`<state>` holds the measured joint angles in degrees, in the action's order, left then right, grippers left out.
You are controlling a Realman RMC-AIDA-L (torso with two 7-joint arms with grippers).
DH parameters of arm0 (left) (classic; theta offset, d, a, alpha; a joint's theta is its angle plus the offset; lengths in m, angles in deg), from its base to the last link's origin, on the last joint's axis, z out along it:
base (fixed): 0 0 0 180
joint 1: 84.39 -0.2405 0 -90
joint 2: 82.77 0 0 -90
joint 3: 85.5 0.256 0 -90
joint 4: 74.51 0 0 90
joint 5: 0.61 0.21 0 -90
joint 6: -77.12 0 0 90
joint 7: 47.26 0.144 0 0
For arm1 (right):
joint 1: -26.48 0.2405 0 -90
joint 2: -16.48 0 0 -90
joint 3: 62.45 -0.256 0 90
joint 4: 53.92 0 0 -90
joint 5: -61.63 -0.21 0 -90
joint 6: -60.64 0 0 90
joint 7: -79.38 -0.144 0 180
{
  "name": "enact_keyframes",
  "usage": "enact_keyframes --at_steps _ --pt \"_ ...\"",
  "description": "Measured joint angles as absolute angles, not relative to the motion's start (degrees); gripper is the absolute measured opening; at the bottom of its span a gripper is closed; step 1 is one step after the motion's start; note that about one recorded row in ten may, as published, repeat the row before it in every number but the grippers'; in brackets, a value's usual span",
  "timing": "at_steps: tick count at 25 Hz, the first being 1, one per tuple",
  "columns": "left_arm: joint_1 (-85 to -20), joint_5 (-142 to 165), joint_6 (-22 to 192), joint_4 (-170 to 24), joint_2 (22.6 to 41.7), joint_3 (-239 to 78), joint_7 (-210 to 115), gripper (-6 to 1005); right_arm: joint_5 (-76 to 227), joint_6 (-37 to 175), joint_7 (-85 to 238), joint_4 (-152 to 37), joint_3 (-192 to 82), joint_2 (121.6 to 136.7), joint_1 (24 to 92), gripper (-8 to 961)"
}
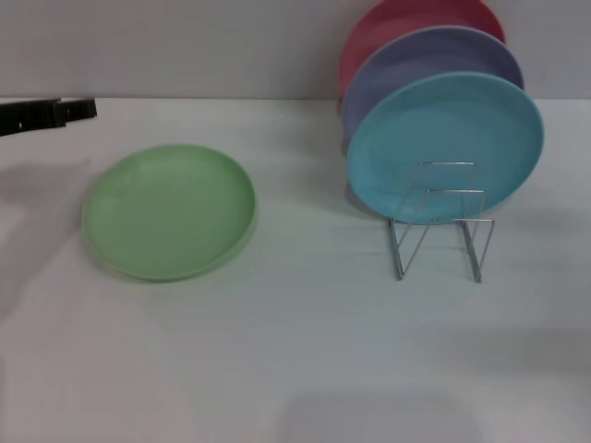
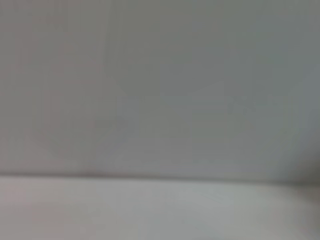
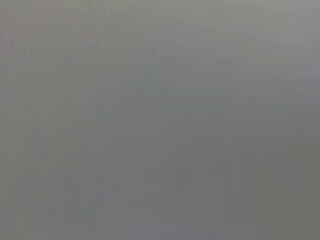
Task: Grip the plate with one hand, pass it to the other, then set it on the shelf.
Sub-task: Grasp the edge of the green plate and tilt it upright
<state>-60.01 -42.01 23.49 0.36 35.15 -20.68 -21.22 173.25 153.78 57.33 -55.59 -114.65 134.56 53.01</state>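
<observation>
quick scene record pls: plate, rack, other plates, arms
plate: light green plate, flat on the table, left of the rack, untouched
shelf: wire rack, front slots free
other plates: turquoise plate, lavender plate and pink plate standing upright in the rack, front to back
left pincer: at far left edge, away from the plate
right pincer: not in view
wrist views: blank surfaces only

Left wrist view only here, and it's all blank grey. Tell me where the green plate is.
Observer: The green plate lies flat on the table, left of the wire rack.
Operator: Give me the left gripper's position.
Observer: The left gripper hangs beyond the plate, at the table's far left, not touching it.
Operator: Report the rack's load.
Observer: A blue plate stands upright in it, with a lavender plate and a pink plate behind; the front loops are free.
</observation>
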Motion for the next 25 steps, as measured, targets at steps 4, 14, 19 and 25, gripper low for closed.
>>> enact_keyframes --at_steps 4,14,19,25 --pt "-57.20 -33.87 17.02 2.51 35.22 -20.81 -27.21 751 173.25 153.77 57.33 -55.59 -114.65 134.37 53.24 683" --pt "-47.26 -17.82 8.03 -3.22 35.40 -18.75 -38.44 750 173.25 153.71 57.29 -55.98 -114.61 133.94 53.70 683" --pt "-42.36 -13.84 7.16 -10.54 35.49 -18.96 -39.47 750 173.25 153.23 56.99 -56.03 -114.22 133.66 53.54 682" --pt "-40.28 -13.15 8.41 -15.71 35.36 -19.15 -39.62 750 173.25 152.38 56.89 -56.03 -114.12 133.53 53.35 682"
